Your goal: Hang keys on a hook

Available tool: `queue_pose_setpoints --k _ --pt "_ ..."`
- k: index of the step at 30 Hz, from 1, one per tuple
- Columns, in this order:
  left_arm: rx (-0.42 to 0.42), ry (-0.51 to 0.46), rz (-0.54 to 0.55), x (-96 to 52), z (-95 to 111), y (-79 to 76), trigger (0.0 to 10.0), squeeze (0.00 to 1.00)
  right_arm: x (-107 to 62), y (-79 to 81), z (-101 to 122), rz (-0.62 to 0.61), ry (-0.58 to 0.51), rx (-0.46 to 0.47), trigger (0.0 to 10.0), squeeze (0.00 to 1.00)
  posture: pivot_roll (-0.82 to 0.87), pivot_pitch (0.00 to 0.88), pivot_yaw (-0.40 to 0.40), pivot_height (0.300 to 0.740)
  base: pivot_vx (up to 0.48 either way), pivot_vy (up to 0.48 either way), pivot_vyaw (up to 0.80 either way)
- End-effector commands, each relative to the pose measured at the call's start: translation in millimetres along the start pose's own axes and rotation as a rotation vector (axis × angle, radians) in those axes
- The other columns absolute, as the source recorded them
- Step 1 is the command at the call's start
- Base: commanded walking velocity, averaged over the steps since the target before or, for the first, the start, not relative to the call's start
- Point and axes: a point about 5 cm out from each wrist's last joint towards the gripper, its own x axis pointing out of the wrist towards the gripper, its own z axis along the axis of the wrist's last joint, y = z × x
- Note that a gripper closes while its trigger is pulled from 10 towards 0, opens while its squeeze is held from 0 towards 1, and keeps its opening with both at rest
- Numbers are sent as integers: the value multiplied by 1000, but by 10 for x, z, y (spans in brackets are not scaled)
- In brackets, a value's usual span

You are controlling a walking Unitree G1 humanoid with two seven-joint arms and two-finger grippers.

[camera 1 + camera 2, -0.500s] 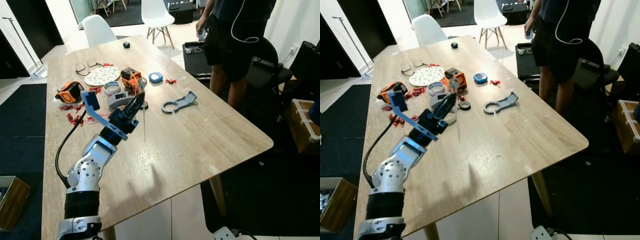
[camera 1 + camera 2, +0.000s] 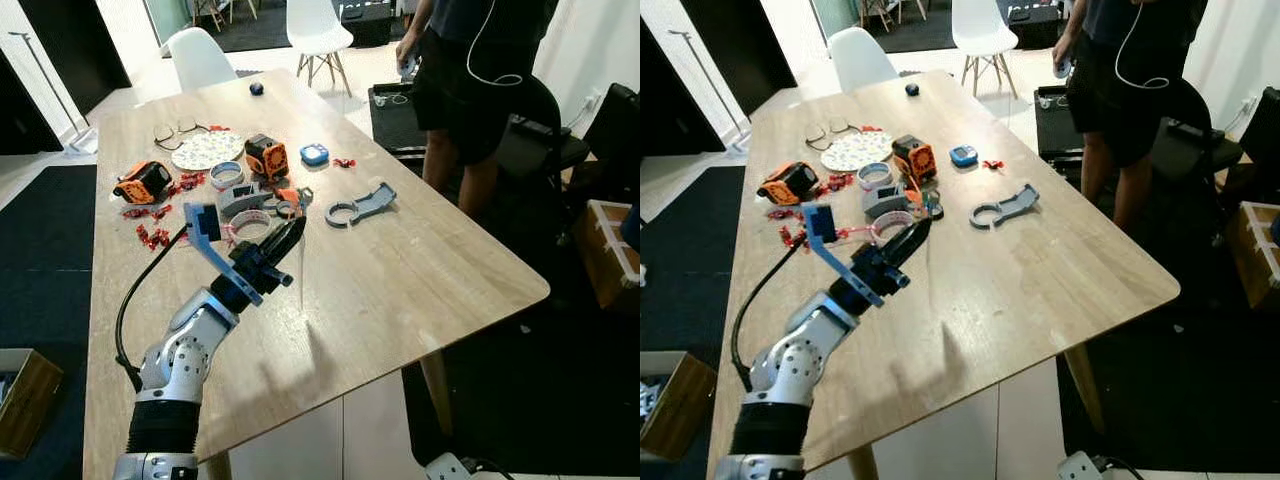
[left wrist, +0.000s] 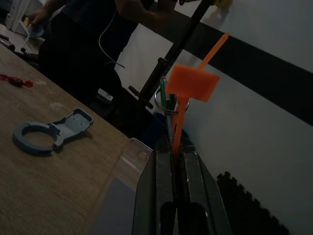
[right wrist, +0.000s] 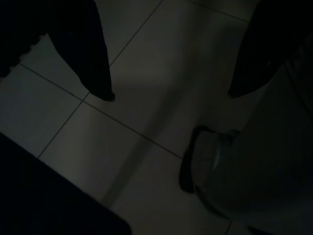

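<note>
Above the cluttered wooden table [image 2: 400, 290], the left pincer [image 2: 293, 232] clamps the keys [image 3: 168, 105] by their orange tag [image 3: 191, 83], ready for carrying to a hook.

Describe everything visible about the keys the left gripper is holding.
The keys are clamped between the black fingers of the left gripper, raised above the wooden table. A thin metal ring joins them to a flat orange plastic tag with a long narrow strap, and a green piece shows beside it. The bunch stands up past the fingertips, touching nothing else. The key blades are too dark to make out.
</note>
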Motion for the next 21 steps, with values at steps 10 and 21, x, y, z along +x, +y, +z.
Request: queue_pose_setpoints --k 10,21 --pt "37 32 -10 -11 -40 -11 10000 0 -4 21 -53 6 11 14 10000 0 -118 48 108 740 0 -454 0" --pt "44 43 -15 -9 -62 -13 10000 0 -4 36 -62 10 10 16 10000 0 -116 49 110 740 0 -437 0"
